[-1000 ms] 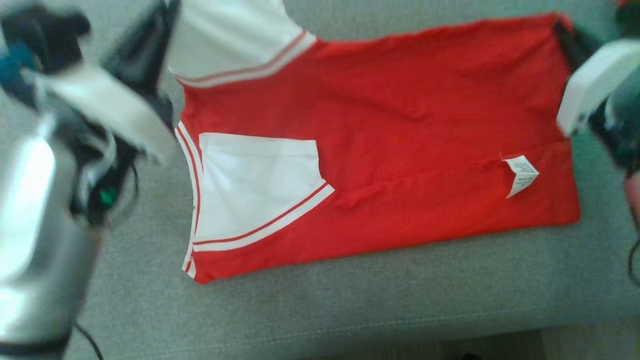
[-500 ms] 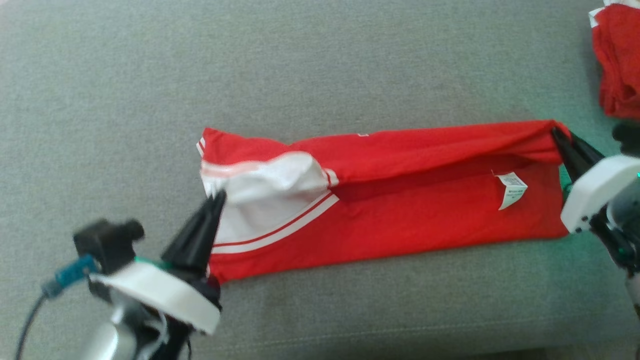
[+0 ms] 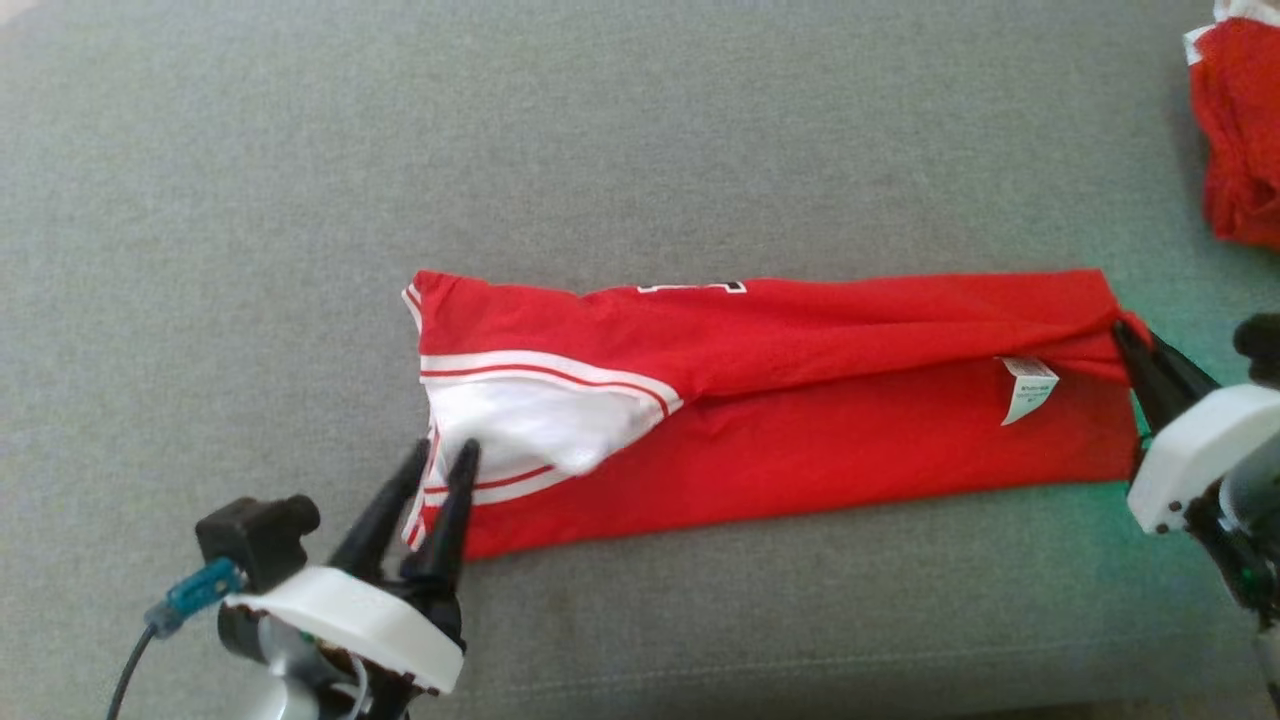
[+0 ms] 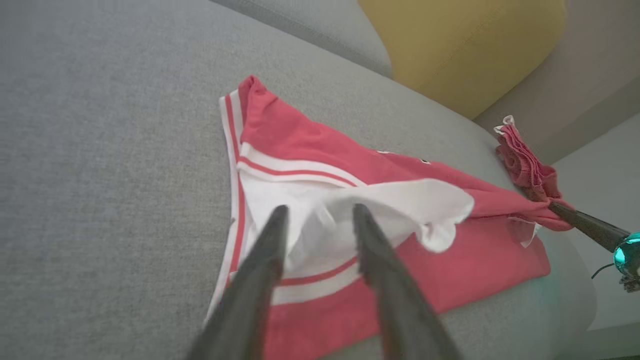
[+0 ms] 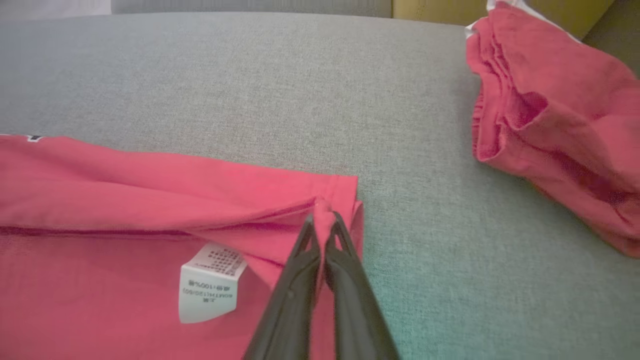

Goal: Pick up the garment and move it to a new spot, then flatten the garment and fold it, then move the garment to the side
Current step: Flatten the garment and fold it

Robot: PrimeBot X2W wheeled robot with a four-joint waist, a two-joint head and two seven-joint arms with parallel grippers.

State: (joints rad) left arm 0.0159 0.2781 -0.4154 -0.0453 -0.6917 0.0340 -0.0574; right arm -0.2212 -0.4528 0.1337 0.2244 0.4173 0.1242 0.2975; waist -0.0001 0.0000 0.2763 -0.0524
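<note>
Facing the garment point(image 4: 310, 145), the left wrist view adds a yellow cushion point(image 4: 450, 45).

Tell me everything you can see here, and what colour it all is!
shirt: one, red with white striped sleeves, folded into a long strip in the middle of the couch seat
label: one, white, on the shirt near its right end
clothes pile: one, red, far right of the seat
cushion: one, yellow, behind the seat
couch seat: one, grey, under everything
left hand: one, dark fingers parted, at the shirt's white sleeve end
right hand: one, dark fingers pinching the shirt's right corner
</note>
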